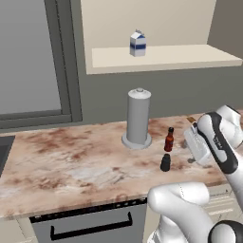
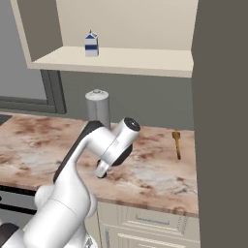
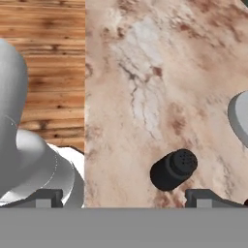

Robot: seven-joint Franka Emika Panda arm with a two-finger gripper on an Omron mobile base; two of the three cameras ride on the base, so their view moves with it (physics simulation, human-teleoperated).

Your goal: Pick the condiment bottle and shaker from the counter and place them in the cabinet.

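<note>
On counter (image 1: 71, 161): shaker (image 1: 165, 163) just in front of condiment bottle (image 1: 169, 139), both upright beside grey cylinder (image 1: 138, 118). Gripper (image 3: 123, 197) off to the right of shaker, jaws wide apart, nothing held.

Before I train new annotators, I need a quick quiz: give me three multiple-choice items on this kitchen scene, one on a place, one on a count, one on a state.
1. Where does the blue-and-white milk carton stand?
A. on the marbled stone counter
B. on the pale shelf of the beige open cabinet
C. on the wooden floor

2. How many things stand on that shelf?
A. one
B. two
C. three

3. How are the gripper jaws?
A. shut on the squat black shaker
B. shut on the slim red-brown condiment bottle
C. open, holding nothing

Answers: 1 B, both base views show it there; 2 A, just the carton; 3 C, the fingertips stand wide apart in the hand view.
</note>
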